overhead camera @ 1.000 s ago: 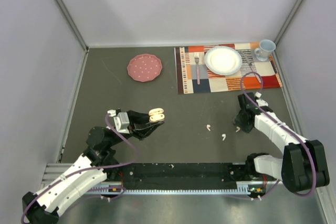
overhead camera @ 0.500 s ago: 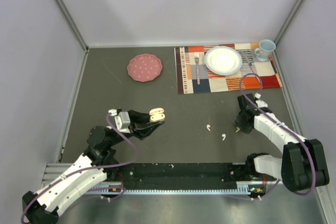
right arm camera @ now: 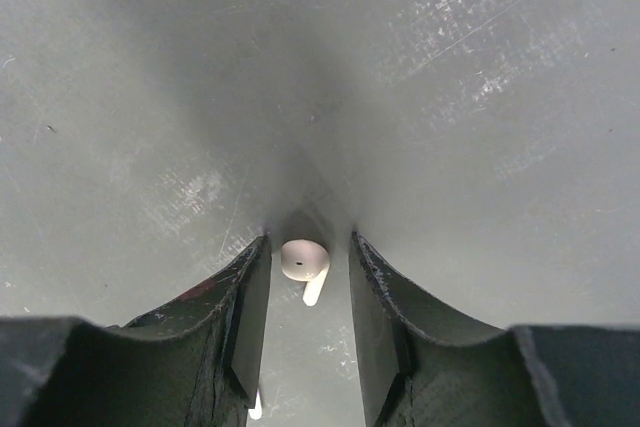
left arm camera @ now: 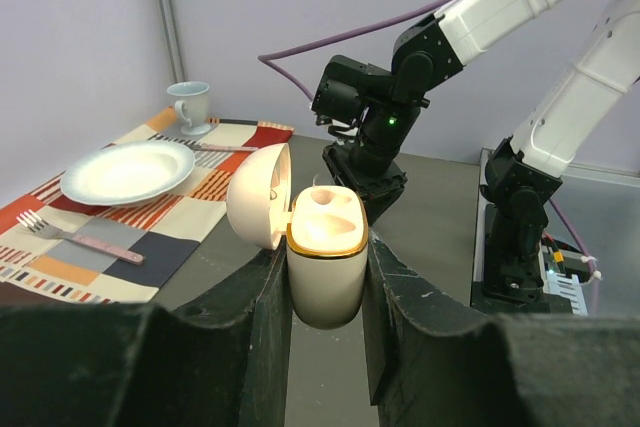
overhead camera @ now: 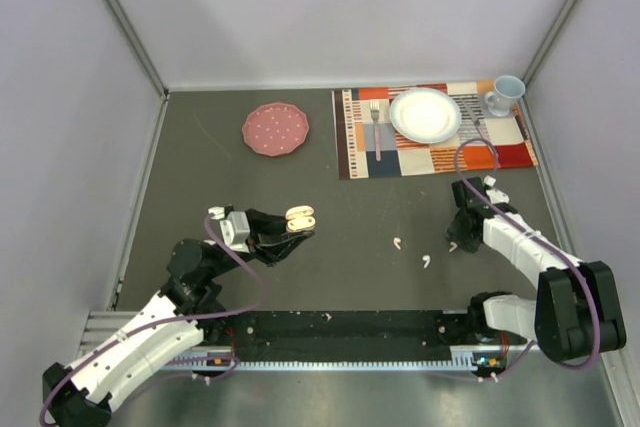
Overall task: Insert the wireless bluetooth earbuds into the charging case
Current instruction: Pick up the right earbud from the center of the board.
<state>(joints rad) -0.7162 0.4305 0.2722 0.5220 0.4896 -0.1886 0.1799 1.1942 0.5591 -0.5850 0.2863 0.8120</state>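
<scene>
Jaws of the left gripper (left arm camera: 325,277) pinch the open charging case (left arm camera: 322,247), while those of the right gripper (right arm camera: 308,247) stand slightly spread around one earbud (right arm camera: 303,261) on the counter (overhead camera: 350,217), with two more earbuds (overhead camera: 397,243) (overhead camera: 426,260) loose nearby.

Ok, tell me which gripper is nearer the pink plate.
Left. The left gripper is nearside of the pink plate; the right gripper is well off to its right.

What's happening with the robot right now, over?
Left gripper shut on open case. Right gripper open, straddling one earbud on the table. Two more earbuds loose nearby. Nothing blocking.
</scene>
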